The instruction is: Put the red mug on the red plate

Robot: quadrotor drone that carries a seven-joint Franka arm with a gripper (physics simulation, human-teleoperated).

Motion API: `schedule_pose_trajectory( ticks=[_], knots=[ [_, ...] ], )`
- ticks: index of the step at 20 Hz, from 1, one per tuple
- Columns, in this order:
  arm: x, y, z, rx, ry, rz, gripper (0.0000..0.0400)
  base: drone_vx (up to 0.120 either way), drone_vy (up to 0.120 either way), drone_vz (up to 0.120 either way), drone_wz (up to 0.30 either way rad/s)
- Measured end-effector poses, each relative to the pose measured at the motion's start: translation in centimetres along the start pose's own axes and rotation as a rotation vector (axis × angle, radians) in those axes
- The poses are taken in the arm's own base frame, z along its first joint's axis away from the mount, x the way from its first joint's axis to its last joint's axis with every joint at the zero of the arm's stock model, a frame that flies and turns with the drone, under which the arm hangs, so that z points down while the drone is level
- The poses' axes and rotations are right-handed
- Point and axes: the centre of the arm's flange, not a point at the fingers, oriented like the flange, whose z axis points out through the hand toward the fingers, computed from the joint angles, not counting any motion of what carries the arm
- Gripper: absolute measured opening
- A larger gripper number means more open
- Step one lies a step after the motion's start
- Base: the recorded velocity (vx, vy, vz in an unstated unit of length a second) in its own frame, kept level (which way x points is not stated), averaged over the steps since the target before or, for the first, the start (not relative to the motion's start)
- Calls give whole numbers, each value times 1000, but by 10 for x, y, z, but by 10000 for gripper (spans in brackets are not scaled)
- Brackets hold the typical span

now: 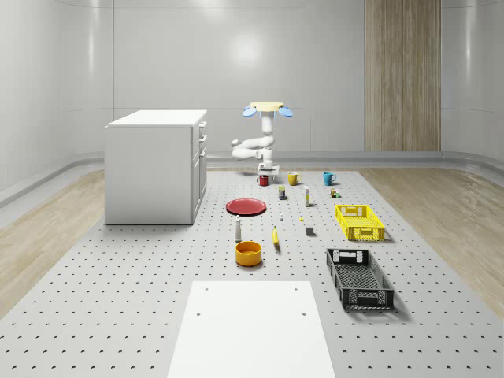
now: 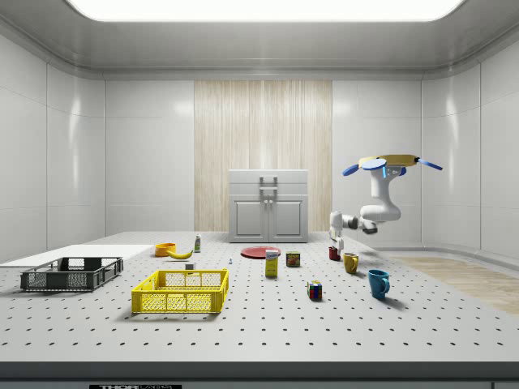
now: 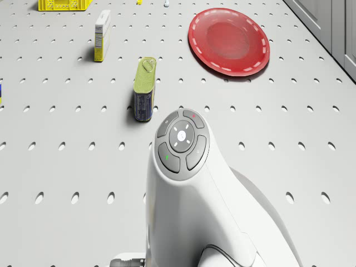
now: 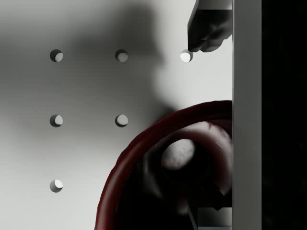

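The red mug (image 1: 263,180) stands upright on the perforated table, beyond the flat red plate (image 1: 246,206). The drone (image 1: 268,109) hovers over the table's far end, its white arm bent down. My gripper (image 1: 268,170) hangs open just above the mug. From the side, the gripper (image 2: 336,236) sits over the mug (image 2: 333,254), with the plate (image 2: 260,252) further to the side view's left. In the wrist view I look down into the mug (image 4: 144,158); one fingertip (image 4: 206,33) lies outside its rim, and the gripper (image 4: 208,124) is over that rim. The drone view has the plate (image 3: 229,48) ahead of the arm.
A yellow mug (image 1: 293,178) and a blue mug (image 1: 328,178) stand to the red mug's right in the whole-scene view. A can (image 3: 144,89) and a small box (image 3: 102,43) lie near the plate. A white cabinet (image 1: 156,165) stands left; yellow crate (image 1: 360,221), black crate (image 1: 359,277) and orange bowl (image 1: 248,252) nearer the front.
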Motion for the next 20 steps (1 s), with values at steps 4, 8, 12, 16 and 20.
schedule_pose_trajectory(
  ticks=[4, 8, 12, 16, 20],
  knots=[
    [0, -1, 0, 0, 0, 0, 334, 0, 0, 0, 0],
    [0, -1, 0, 0, 0, 0, 186, 0, 0, 0, 0],
    [-1, -1, 0, 0, 0, 0, 132, 0, 0, 0, 0],
    [-1, -1, -6, 0, 0, 0, 112, 0, 0, 0, 0],
    [-1, -1, -18, 0, 0, 0, 104, 20, -20, 110, 0]
  ],
)
